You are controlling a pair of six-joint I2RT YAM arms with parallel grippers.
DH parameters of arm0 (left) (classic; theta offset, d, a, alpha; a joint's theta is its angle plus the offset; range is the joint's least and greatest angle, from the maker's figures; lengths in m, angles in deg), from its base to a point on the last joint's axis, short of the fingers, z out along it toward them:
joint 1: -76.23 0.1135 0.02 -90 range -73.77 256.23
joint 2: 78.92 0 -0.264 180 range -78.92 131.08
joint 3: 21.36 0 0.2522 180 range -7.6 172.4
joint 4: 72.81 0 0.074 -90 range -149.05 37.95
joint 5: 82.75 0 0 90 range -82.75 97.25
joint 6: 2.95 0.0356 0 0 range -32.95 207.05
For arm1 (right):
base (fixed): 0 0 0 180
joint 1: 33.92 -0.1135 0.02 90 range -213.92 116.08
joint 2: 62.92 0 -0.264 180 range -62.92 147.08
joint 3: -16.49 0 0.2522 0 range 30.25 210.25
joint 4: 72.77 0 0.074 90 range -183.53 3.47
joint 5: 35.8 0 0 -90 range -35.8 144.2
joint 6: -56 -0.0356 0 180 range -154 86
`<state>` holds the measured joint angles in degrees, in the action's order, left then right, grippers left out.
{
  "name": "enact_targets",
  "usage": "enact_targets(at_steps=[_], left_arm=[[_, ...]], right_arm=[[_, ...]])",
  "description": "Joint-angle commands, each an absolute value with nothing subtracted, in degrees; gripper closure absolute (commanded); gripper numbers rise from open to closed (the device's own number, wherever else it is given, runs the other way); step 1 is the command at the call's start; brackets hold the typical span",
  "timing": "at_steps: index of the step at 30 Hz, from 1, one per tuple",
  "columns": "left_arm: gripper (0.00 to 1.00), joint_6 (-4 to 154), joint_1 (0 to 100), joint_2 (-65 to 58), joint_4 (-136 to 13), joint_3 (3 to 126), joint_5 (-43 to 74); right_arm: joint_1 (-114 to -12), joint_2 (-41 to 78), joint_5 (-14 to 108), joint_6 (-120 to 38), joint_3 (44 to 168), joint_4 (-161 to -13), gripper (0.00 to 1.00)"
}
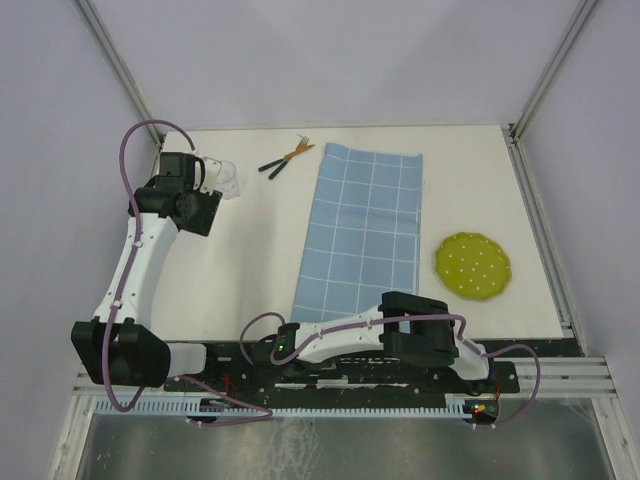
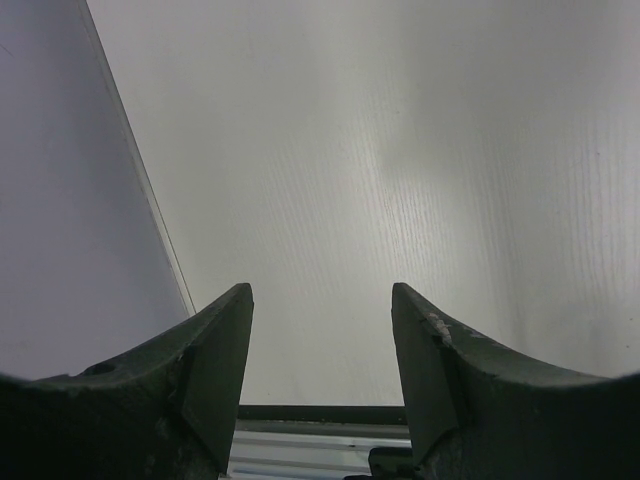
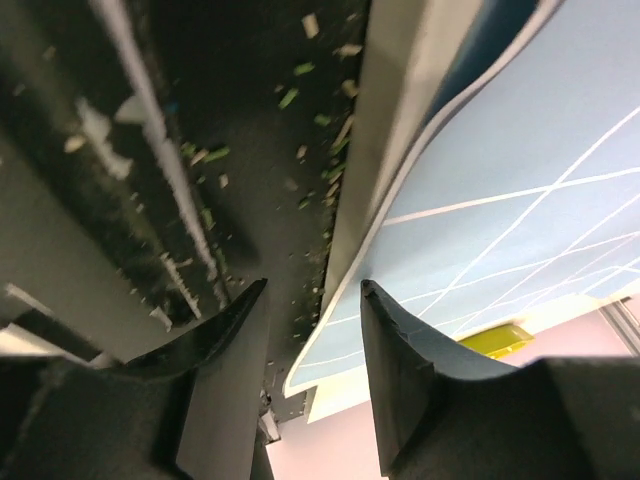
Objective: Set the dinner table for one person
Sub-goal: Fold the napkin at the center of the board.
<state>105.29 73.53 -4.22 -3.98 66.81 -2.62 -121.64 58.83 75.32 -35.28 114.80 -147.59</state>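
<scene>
Overhead, the off-white dinner table point(image 1: 240, 265) filled the space beyond the two arm bases, running to the far wall; a light-blue gridded cloth point(image 1: 365, 230) lay down its middle, its near edge close to the mounting rail point(image 1: 560, 375). A green dotted plate point(image 1: 472, 265) sat to the right of the cloth, apart from it; a dark-handled fork and knife point(image 1: 287, 158) lay at the far edge, left of the cloth; a clear glass point(image 1: 230, 180) stood beside the left arm's wrist. The left gripper point(image 2: 320, 300) hung over bare tabletop, jaws apart, holding nothing; the right gripper point(image 3: 312, 295) sat low by the cloth's near edge, jaws apart, nothing visibly clamped.
</scene>
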Motion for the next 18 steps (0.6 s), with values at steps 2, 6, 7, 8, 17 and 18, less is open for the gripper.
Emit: enact_targets(at_steps=[2, 6, 7, 8, 17, 18], left_arm=[[0.35, 104.1, 73.7, -6.8, -7.4, 66.1, -1.1], [0.35, 104.2, 73.7, -6.3, -7.5, 66.5, -0.7], [0.35, 104.1, 73.7, -6.2, -7.6, 66.6, -0.5], [0.35, 104.1, 73.7, -6.1, -7.6, 66.7, -0.4], [0.35, 104.8, 73.7, -6.4, -7.5, 67.1, 0.0], [0.35, 104.9, 73.7, -6.4, -7.5, 67.1, -0.1]], right_arm=[[-121.8, 60.6, 82.9, -38.2, 117.4, -147.5, 0.51], [-121.8, 60.4, 87.5, -38.4, 116.0, -147.3, 0.51], [-121.7, 60.4, 88.0, -38.5, 115.8, -147.3, 0.51], [-121.7, 60.6, 88.6, -38.5, 115.7, -147.2, 0.51], [-120.7, 63.1, 89.2, -38.8, 116.5, -147.8, 0.67], [-120.7, 63.2, 88.9, -38.8, 116.7, -147.9, 0.67]])
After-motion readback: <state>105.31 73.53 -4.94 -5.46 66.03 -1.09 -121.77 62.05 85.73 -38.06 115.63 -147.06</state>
